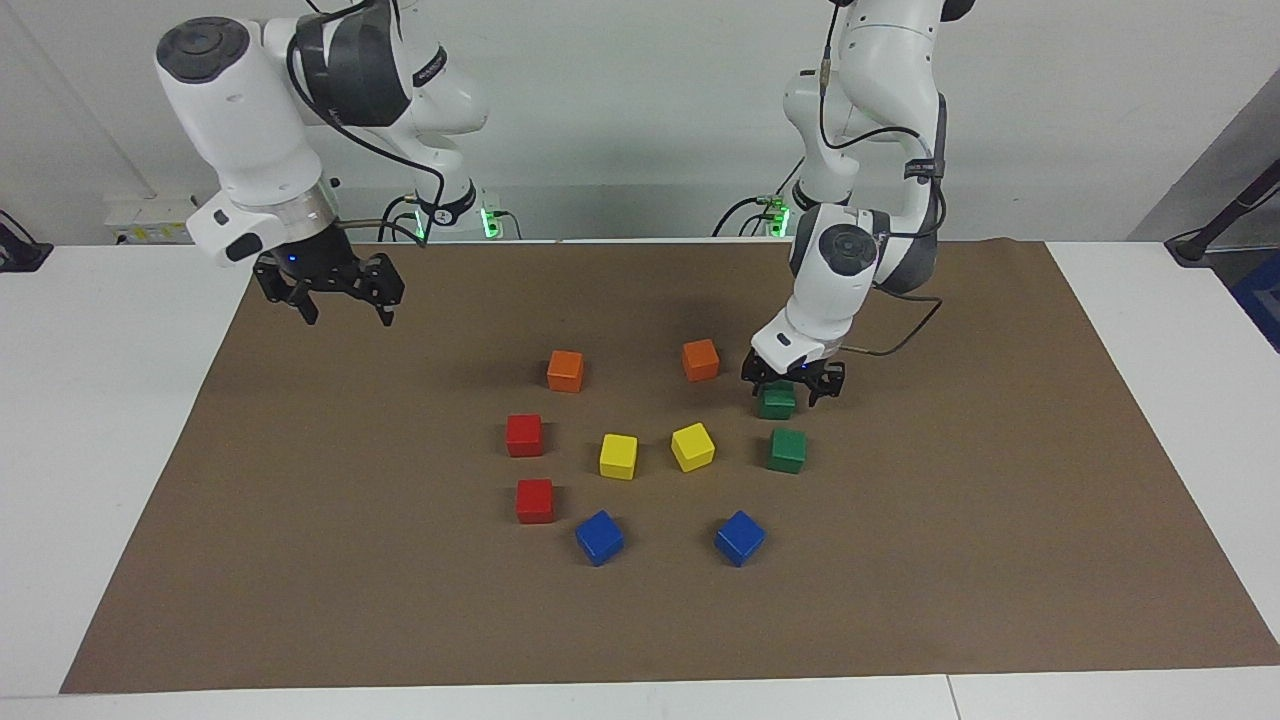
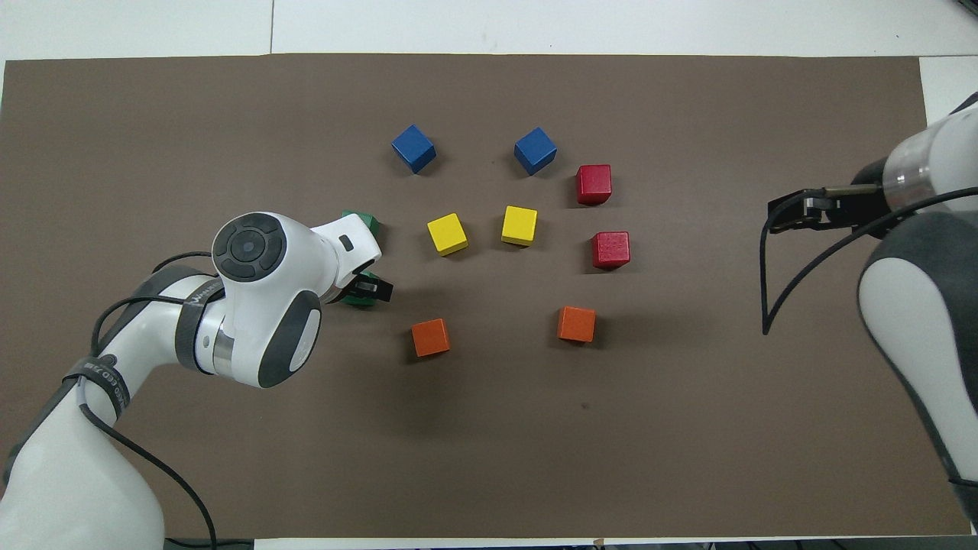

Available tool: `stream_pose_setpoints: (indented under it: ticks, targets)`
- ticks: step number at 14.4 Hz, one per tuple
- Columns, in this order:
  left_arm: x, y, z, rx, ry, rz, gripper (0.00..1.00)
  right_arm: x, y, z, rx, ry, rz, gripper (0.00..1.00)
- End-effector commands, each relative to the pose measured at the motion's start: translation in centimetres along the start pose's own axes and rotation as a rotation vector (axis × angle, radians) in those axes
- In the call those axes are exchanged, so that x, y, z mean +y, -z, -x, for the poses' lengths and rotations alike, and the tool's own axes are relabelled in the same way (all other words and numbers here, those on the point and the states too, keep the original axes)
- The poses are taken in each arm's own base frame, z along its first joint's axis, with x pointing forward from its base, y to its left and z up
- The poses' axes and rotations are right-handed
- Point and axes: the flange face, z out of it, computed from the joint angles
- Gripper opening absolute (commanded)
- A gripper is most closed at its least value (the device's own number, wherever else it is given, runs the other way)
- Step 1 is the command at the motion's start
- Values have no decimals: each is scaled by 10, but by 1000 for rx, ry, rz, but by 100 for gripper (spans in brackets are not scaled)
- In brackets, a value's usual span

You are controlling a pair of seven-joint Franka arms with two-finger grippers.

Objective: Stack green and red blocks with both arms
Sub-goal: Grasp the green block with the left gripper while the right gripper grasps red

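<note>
Left gripper (image 1: pixel 793 386) lowered over the nearer green block (image 1: pixel 776 403); nothing stacked yet.

To do this step well, the left jaws should come straight down with the block centred between them, sink low enough to catch its flat sides, and close squarely so it lifts level and clear of the orange block (image 1: pixel 700 359) beside it. The left jaws stand spread wide on either side of the block's top, released and holding nothing; whether a fingertip already touches it I cannot tell, since the wrist hides most of it from above. The other green block (image 1: pixel 787 450) sits just farther from the robots. The two red blocks (image 1: pixel 524 435) lie toward the right arm's end of the counter (image 1: pixel 300 560), untouched. The right gripper (image 1: pixel 340 297) hangs over bare mat there, jaws wide and empty.
</note>
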Motion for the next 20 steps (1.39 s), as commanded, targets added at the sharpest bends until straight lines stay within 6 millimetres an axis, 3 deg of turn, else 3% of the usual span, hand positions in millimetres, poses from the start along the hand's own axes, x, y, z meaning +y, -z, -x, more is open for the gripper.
stream_pose_setpoints:
  ticks: [1,3,5,7,8,10,11,14,16,20]
  targets:
    - [3,-6,-3,4,13,5,100,-21,-30,-7,8,-25,-14,100]
    - [3,-8,-2,-1,14,5,99,-42,-58,-5,39,7,-23,100]
    - [6,-9,0,-13,10,4,87,-56,-83,-8,58,20,-31,100]
    - [11,-10,3,-36,4,2,78,-84,-106,-10,60,13,-40,100]
    - [17,-11,5,-53,13,0,63,-96,-120,-6,67,19,-44,100]
    - [22,-11,8,-66,37,-2,6,-105,-144,-6,95,16,-56,100]
    - [19,-11,9,-78,41,-4,0,-105,-154,-7,101,15,-59,100]
    - [13,-1,5,-75,51,-2,0,-111,-172,-6,89,26,-58,100]
    - [5,18,-2,-79,65,0,0,-115,-180,-5,77,28,-56,100]
    - [-55,100,-12,-110,171,31,0,-128,-198,-4,58,27,-53,100]
